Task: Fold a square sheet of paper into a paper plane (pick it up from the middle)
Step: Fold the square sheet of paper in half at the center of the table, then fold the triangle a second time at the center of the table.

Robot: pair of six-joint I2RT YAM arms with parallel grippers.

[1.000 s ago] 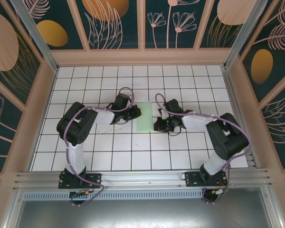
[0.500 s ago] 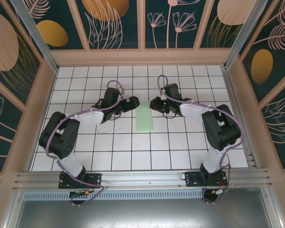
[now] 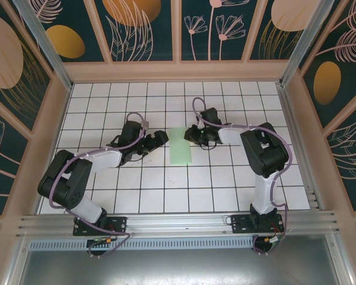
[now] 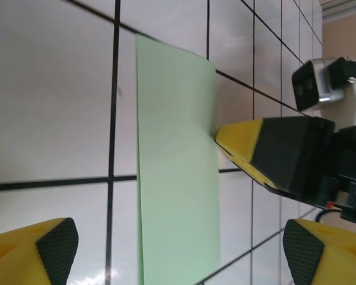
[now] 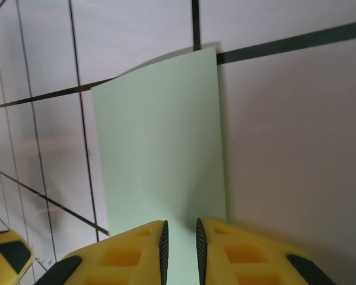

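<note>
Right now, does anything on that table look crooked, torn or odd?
Nothing torn or spilled. The green paper is a narrow strip, not a square, so probably already folded, and one short end seems slightly lifted, casting a shadow.

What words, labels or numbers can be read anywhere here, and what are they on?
None can be read. The green sheet of paper is plain, the table tiles bear only black grid lines, and the wall panels carry plant pictures, not words.
</note>
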